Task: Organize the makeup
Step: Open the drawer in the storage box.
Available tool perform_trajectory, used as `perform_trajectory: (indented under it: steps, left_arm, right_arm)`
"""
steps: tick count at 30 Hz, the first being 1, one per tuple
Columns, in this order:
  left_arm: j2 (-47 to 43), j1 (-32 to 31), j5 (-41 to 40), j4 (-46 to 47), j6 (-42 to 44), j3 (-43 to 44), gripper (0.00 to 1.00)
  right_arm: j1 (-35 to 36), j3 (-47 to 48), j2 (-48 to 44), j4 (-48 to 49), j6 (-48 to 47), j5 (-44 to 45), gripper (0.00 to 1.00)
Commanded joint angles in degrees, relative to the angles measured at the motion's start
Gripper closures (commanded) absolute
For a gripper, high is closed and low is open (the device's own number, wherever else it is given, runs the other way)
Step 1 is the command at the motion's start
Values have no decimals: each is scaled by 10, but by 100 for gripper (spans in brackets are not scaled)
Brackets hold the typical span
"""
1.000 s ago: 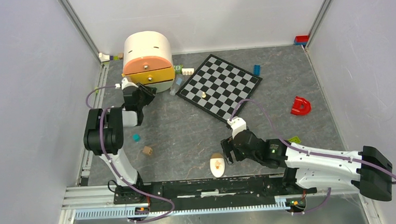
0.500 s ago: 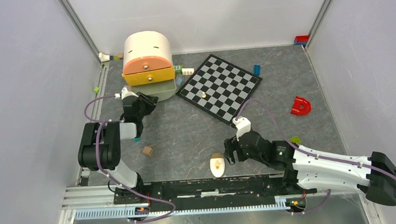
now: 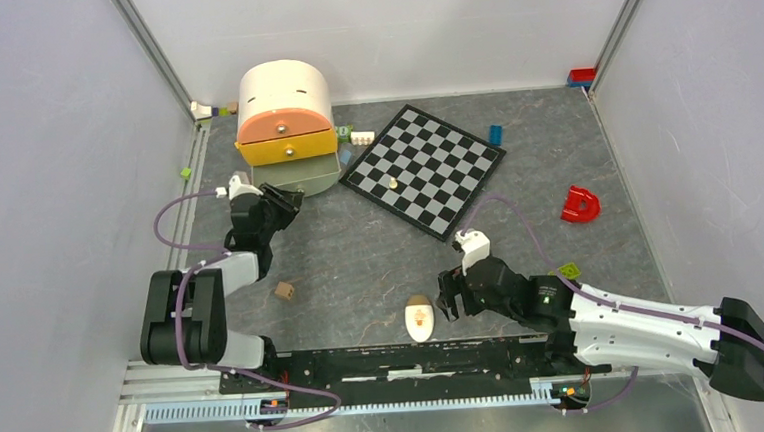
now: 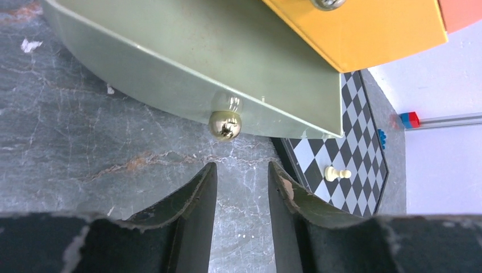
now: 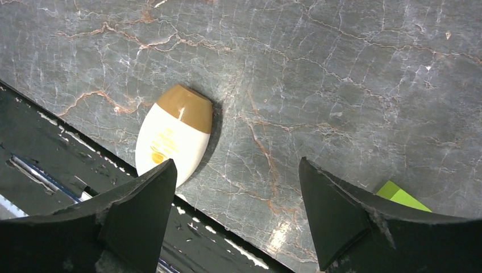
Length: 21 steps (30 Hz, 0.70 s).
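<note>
1. Pickup of the cream oval (image 3: 419,319) looks to be the step in hand. It lies flat on the bench (image 3: 361,257) at the near edge, brown cap pointing far, pale end at the black rail (image 3: 407,360).
2. Just right of it, the right end effector (image 3: 450,297) hovers with its jaws spread wide and nothing between them. In the wrist view the oval (image 5: 173,133) sits off toward the left finger rather than centred under the right end effector (image 5: 236,170).
3. My judgement is that the next move calls for a small shift left, a descent, and a close across the oval's narrow width.
4. The right arm lies low and stretched out, running from its base at the near right toward the middle.
5. The left arm is folded at the near left, forearm reaching far.
6. The left end effector (image 3: 282,197) is empty, jaws parted by a narrow gap. They point at the knob (image 4: 224,124) of the pulled-out green drawer (image 3: 305,176), just short of touching.
7. That drawer belongs to the drawer unit (image 3: 283,97) at the far left, and is probably where the oval should go.
</note>
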Motion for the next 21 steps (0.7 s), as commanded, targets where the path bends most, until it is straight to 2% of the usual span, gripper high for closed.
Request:
perform_trajectory:
  steps: [1,8,21]
  left_arm:
    - [-30,-3,-8,-29,13,-6,52]
    - [-31,-5,-21,-52,51,7,38]
    - [62,-5,-16,-44,54,82,38]
  right_arm:
    - [-3,-4,-10,2,15,5,14]
    - [-3,1,2,8,19,-3,13]
    - [-3,5,0,4,16,-2,14]
